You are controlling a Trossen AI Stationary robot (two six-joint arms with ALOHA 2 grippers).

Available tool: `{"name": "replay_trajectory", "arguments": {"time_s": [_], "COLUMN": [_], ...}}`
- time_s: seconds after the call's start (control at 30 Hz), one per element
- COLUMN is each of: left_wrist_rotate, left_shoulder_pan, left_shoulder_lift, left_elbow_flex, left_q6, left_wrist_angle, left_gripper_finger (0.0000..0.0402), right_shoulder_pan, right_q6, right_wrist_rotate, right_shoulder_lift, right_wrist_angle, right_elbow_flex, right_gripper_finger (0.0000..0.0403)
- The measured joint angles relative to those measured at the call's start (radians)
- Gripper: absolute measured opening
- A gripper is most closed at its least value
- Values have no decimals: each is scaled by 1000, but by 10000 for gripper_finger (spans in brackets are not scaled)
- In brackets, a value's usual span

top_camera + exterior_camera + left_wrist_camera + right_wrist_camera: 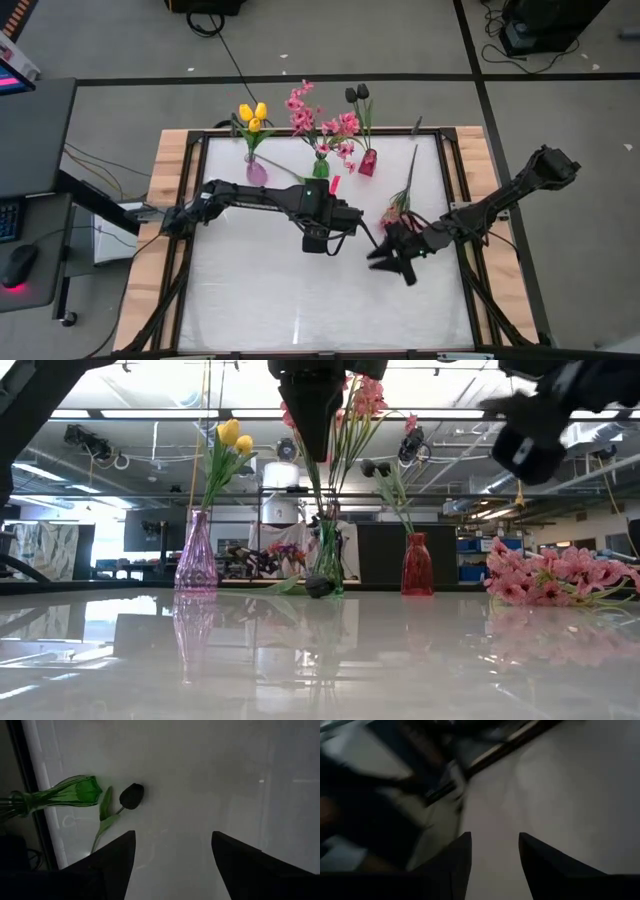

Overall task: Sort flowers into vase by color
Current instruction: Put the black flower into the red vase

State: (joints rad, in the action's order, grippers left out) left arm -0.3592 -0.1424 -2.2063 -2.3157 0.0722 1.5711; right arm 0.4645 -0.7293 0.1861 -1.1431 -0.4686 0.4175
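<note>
Three vases stand along the far edge. The purple vase (256, 171) (196, 555) holds yellow tulips (252, 115). The green vase (320, 166) (75, 792) holds pink blossoms (305, 110). The red vase (367, 162) (417, 565) holds dark tulips (358, 94). One dark tulip (131, 796) lies on the table beside the green vase, below my open left gripper (172, 834) (320, 243). A pink spray (398, 208) (555, 578) lies flat on the table's right part. My right gripper (495, 835) (392, 262) hangs open just near of it, holding nothing.
The white tabletop (260, 290) has a dark frame and wooden side rails (165, 170). The near half of the table carries no objects. My left arm (250, 195) stretches across the middle from the left, close in front of the vases.
</note>
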Motion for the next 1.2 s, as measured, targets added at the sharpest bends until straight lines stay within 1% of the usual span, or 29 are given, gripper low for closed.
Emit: {"name": "replay_trajectory", "arguments": {"time_s": [0.07, 0.13, 0.47, 0.67, 1.1, 1.13, 1.2], "left_wrist_rotate": [0, 0, -3, -2, 14, 14, 14], "left_shoulder_pan": [6, 14, 61, 63, 69, 70, 72], "left_shoulder_lift": [0, 0, 0, 0, 0, 1, 7], "left_elbow_flex": [0, 0, 0, 0, 0, 3, 46], "left_q6": [-23, -51, -91, -119, -121, -121, -126], "left_wrist_angle": [0, 0, -16, -50, -70, -75, -122], "left_gripper_finger": [268, 268, 268, 268, 268, 268, 268], "right_shoulder_pan": [-8, -14, -22, -22, -22, -22, -23], "right_q6": [13, 15, 15, 15, 15, 15, 15], "right_wrist_rotate": [76, 109, 97, 97, 96, 96, 96], "right_shoulder_lift": [0, 0, 0, 0, 0, 0, 0], "right_wrist_angle": [-3, -3, -9, -9, -10, -10, -12], "right_elbow_flex": [0, 0, 0, 0, 0, 0, 0], "right_gripper_finger": [172, 172, 172, 172, 172, 172, 172]}}
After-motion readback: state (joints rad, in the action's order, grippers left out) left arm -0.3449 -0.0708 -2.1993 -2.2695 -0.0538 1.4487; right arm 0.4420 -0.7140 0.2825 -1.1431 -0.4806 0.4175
